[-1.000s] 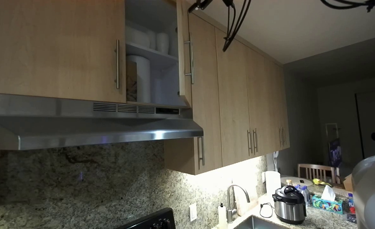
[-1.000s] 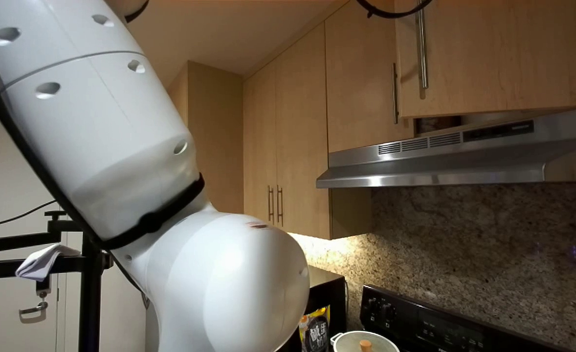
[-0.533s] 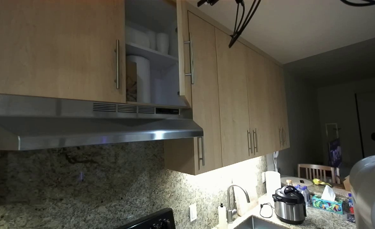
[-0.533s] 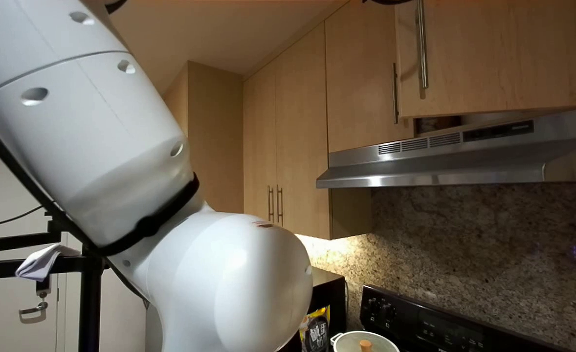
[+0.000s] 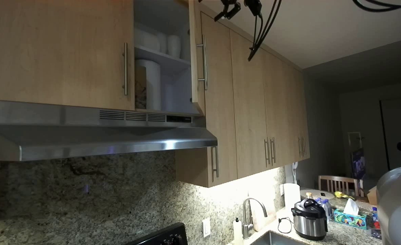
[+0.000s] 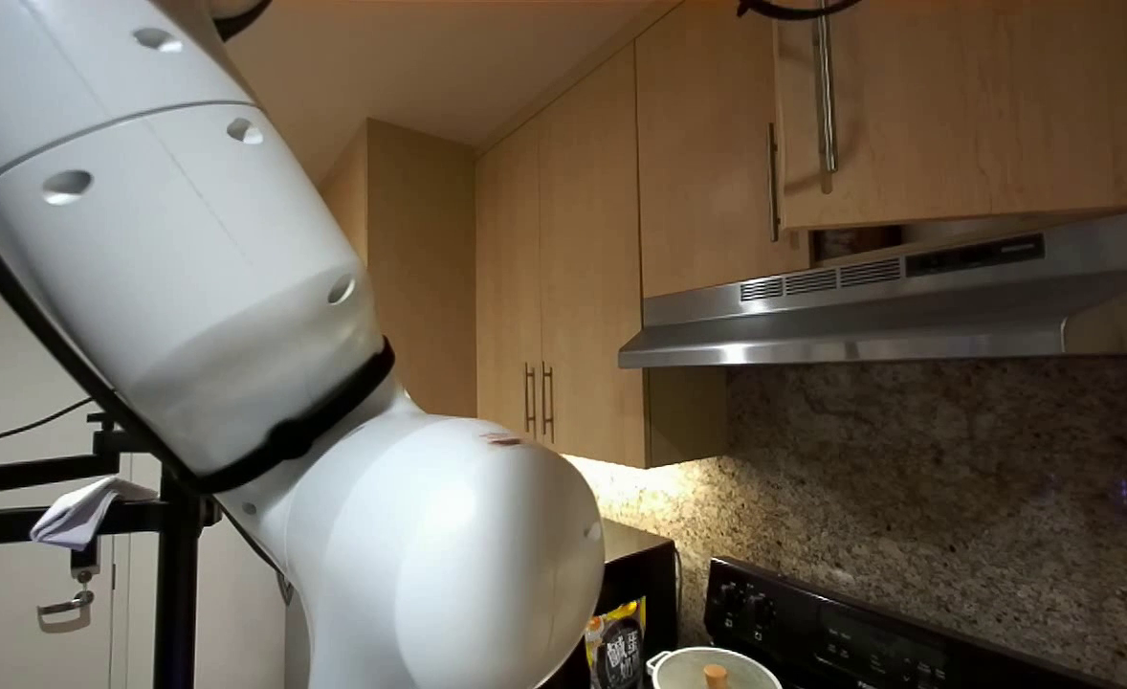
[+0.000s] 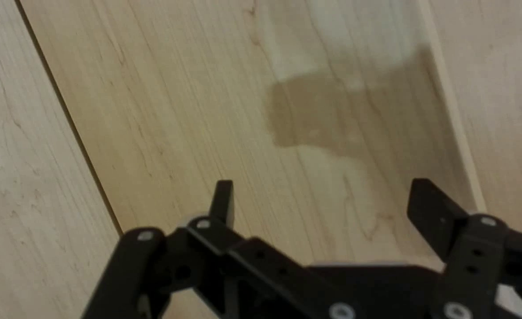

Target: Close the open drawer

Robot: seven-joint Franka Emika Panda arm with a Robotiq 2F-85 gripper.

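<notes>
- closed cabinet door point(image 5: 61, 54) above the left part of the steel range hood point(image 5: 101, 136), in an exterior view.
- open cabinet point(image 5: 178, 88) above the hood's right part, with white vessels point(image 5: 174, 46) and a white cylinder point(image 5: 154, 85) inside.
- open cabinet door point(image 5: 196, 64), standing out above the hood's right end.
- jaws, spread wide, higher than the hood and just beyond its right end; in the wrist view, a pale wood panel point(image 7: 199, 133) lies behind them.
- pressure cooker point(image 5: 310, 221) and tissue box point(image 5: 350, 218) on the worktop point(image 5: 357, 234), lower than the hood and to its right.
- white robot arm point(image 5: 399, 207), well right of the hood.

Rounded white arm point(image 6: 468, 555), black strap point(image 6: 298, 435), black end effector point(image 7: 322, 204).
</notes>
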